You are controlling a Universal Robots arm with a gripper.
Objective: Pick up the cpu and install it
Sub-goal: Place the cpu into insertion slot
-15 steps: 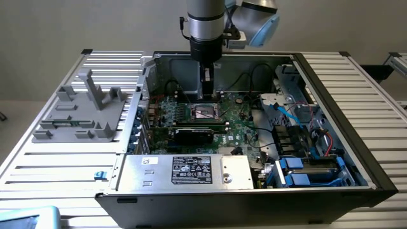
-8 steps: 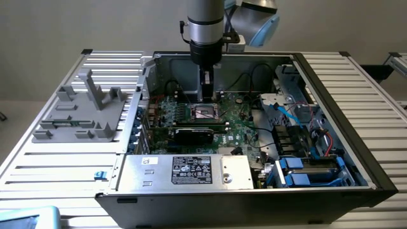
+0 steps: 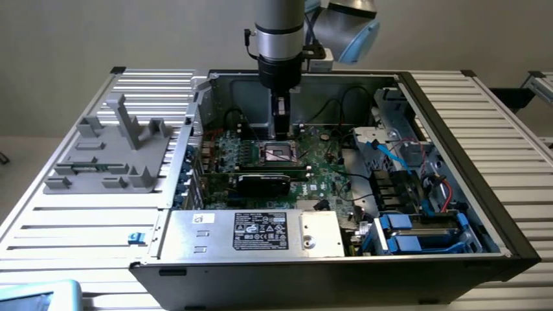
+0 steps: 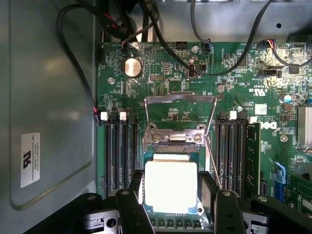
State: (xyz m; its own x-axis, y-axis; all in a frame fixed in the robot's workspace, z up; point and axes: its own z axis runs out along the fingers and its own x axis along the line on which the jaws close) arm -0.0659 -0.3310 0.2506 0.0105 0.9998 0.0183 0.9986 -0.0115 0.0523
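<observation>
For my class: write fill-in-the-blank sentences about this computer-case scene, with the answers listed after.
The gripper grips the ___ by its edges.
The hinged metal frame beside it is swung ___, not shut.
The grey fixture stands outside the computer case, on the exterior view's ___.
Missing words: cpu; open; left.

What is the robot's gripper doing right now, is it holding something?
Gripper: closed on the cpu, holding it by two opposite edges above the socket.
</observation>
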